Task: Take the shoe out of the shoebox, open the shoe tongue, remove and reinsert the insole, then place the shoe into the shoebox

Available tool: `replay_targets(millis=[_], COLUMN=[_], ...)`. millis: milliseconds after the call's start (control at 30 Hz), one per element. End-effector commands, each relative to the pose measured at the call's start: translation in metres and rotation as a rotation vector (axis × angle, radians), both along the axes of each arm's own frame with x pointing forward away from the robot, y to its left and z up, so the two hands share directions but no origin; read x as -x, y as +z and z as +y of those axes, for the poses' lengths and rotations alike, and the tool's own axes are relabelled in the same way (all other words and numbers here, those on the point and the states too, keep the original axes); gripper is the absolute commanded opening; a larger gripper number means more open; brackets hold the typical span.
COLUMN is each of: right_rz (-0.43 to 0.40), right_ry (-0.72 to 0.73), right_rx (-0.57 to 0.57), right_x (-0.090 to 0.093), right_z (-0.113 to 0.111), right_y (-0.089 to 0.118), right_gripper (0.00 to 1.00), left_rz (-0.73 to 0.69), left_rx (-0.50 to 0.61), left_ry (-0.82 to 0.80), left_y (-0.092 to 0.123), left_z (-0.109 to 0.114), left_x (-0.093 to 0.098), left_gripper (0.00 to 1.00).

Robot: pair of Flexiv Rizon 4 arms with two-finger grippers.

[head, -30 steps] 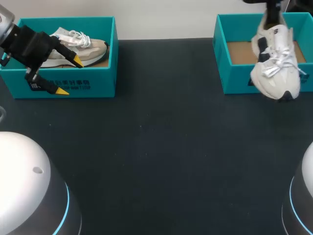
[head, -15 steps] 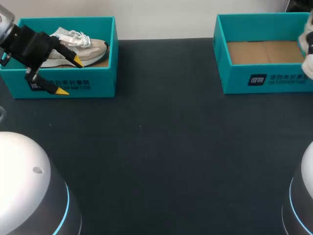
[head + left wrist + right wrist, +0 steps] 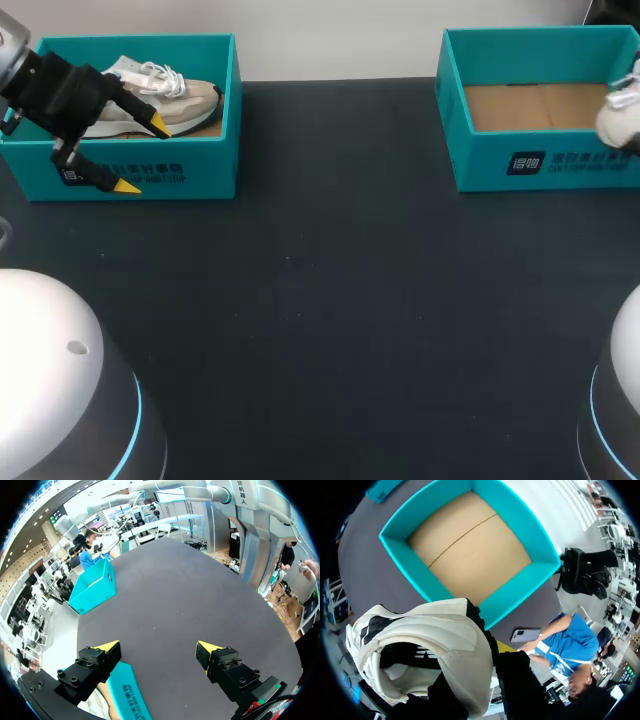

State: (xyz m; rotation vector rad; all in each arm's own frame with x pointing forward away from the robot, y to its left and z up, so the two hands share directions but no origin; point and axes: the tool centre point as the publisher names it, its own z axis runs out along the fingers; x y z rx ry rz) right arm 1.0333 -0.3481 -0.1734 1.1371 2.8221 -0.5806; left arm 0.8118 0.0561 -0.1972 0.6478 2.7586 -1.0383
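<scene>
My head camera overlooks the table (image 3: 320, 300) from behind, the left wrist's faces across it, and the right wrist's hangs close over the shared right shoebox (image 3: 530, 160).

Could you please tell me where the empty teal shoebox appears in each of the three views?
Head view: the empty shoebox stands at the far right of the dark table.
Left wrist view: the box is small, far across the table, ahead of the open left gripper.
Right wrist view: the box lies beyond the white shoe, with its cardboard floor showing.
Shared landmark: the dark table under the box.
</scene>
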Motion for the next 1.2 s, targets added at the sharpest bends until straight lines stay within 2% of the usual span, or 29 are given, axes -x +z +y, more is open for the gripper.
replay_targets(millis=[33,133,233,267,300,333,933,967,1033,1200], right_rz=[-0.159,-0.264,-0.372,-0.444,-0.432,-0.528,-0.528,-0.529,-0.523,-0.530], right_ry=[-0.668,-0.870,-1.026,-1.092,-1.141,-1.181,-1.181,-1.231,-1.241,-1.244], right_rx=[-0.053,-0.009,0.055,0.046,0.067,0.053,0.053,0.011,-0.014,-0.020], right_x=[-0.003,-0.010,-0.007,-0.006,-0.002,-0.002,-0.002,-0.003,-0.003,-0.001], right_z=[0.004,0.005,0.000,-0.002,-0.004,-0.006,-0.006,-0.006,-0.004,-0.004], right_y=[0.000,0.001,0.010,0.012,0.014,0.016,0.016,0.011,0.003,-0.005], right_gripper=[0.00,0.00,0.00,0.00,0.00,0.00,0.00,0.00,0.00,0.00], left_rz=[0.000,0.000,0.000,0.000,0.000,0.000,0.000,0.000,0.000,0.000], left_rx=[-0.003,-0.003,-0.003,-0.003,-0.003,-0.003,-0.003,-0.003,-0.003,-0.003], left_ry=[0.000,0.000,0.000,0.000,0.000,0.000,0.000,0.000,0.000,0.000], left_y=[0.000,0.000,0.000,0.000,0.000,0.000,0.000,0.000,0.000,0.000], left_z=[0.000,0.000,0.000,0.000,0.000,0.000,0.000,0.000,0.000,0.000], left_x=[0.001,0.001,0.001,0.001,0.001,0.001,0.001,0.001,0.001,0.001], left_gripper=[1.00,1.00,1.00,1.00,1.00,1.00,1.00,1.00,1.00,1.00])
